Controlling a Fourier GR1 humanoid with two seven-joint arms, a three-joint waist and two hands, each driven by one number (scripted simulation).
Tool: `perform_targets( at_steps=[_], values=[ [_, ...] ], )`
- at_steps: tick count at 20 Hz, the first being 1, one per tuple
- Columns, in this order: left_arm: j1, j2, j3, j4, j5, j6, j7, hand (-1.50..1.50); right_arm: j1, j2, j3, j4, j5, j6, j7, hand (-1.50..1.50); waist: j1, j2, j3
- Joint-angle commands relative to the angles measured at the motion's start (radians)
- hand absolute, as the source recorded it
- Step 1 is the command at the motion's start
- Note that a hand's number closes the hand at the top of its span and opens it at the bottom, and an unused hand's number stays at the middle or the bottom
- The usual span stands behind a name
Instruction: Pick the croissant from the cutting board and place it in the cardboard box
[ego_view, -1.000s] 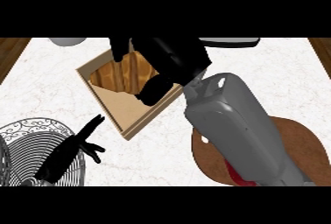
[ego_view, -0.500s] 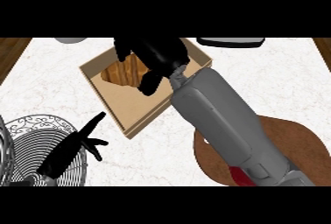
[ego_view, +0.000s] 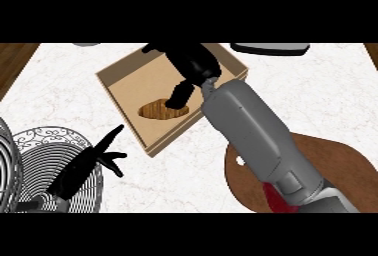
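Fingers (ego_view: 111, 142) of your left hand (ego_view: 88, 167) were straight and spread, holding nothing, at the lower left of the head view. That hand rested above the patterned black wire object on the counter (ego_view: 325, 100) at the left edge, and it was well apart from the box.

Over on the lower right you had the round brown cutting board (ego_view: 332, 165) lying flat on the pale marbled counter. Your grey right forearm (ego_view: 251, 135) crossed its left part, running from the lower right up toward the middle of the view, and hid part of the board.

Farther up, the cardboard box (ego_view: 125, 85) sat open on the counter, turned so that one corner pointed toward you. The croissant (ego_view: 159, 111) lay on the floor of the box, close to the box's near right wall. Your right hand (ego_view: 193, 62) hung over the inside of the box. One finger or the thumb reached down to the croissant's right end and seemed to touch it; the rest of the hand sat higher, toward the far side of the box. You could not tell from this view whether those fingers were curled round the croissant or had let go of it.

At the far edge of the counter, a dark, pale-rimmed object (ego_view: 269, 48) showed just beyond the box's right corner, cut off by the top of the view. A small grey thing (ego_view: 86, 44) sat at the far left, also cut off.
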Motion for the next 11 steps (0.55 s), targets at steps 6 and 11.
perform_targets(
  at_steps=[6, 11],
  values=[
    [-0.146, -0.155, -0.015, -0.055, 0.004, 0.077, -0.046, 0.0, 0.01, 0.0, -0.174, 0.051, -0.308, -0.133, -0.171, -1.5, -0.016, -0.003, 0.006],
    [-0.129, -0.143, 0.019, -0.056, 0.004, 0.071, -0.06, 0.0, -0.025, 0.0, -0.326, 0.127, -0.456, -0.07, -0.233, -1.5, -0.035, -0.004, 0.006]
  ],
)
